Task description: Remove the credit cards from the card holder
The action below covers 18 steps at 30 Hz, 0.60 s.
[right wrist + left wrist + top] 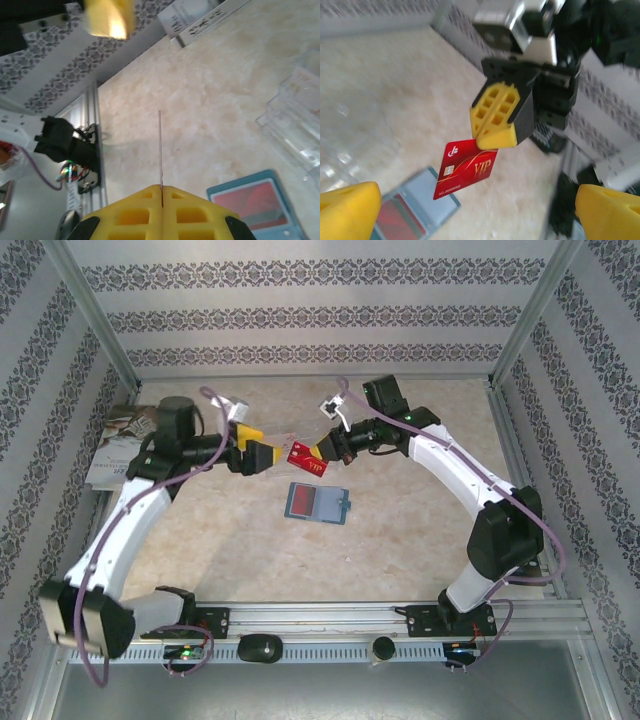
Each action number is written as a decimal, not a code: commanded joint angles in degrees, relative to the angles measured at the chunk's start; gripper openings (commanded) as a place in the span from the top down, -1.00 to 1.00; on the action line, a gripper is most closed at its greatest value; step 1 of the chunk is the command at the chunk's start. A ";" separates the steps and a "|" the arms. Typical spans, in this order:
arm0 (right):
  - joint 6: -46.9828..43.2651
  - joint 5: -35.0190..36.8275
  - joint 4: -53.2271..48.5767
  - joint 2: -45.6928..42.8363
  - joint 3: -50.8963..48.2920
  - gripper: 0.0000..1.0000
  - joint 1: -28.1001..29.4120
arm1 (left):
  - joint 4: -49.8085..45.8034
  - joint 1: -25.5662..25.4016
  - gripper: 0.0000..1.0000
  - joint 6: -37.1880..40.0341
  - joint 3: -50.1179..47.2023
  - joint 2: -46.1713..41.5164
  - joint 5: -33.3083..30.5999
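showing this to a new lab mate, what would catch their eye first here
The red card stands out: it hangs in the air above the table, pinched at one edge by the shut right gripper. The left gripper faces it, open, its fingers clear of the card. Below lies the blue card holder, opened flat on the table, with what looks like a second red card inside.
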 commanded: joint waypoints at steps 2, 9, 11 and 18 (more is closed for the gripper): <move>-8.71 6.04 -4.88 5.78 9.10 1.00 0.46 | 26.81 0.33 -0.99 -23.54 -7.79 -4.23 -6.58; -23.86 14.72 -17.76 18.38 25.35 1.00 2.64 | 40.42 0.30 -0.99 -38.28 -19.34 -6.27 -4.93; -27.20 16.92 -19.14 20.71 28.27 1.00 4.21 | 39.36 0.33 -0.99 -39.39 -19.81 -6.74 -5.31; -32.25 20.88 -21.47 28.65 38.42 1.00 5.41 | 22.47 0.29 -0.99 -29.89 -20.71 -12.47 -16.94</move>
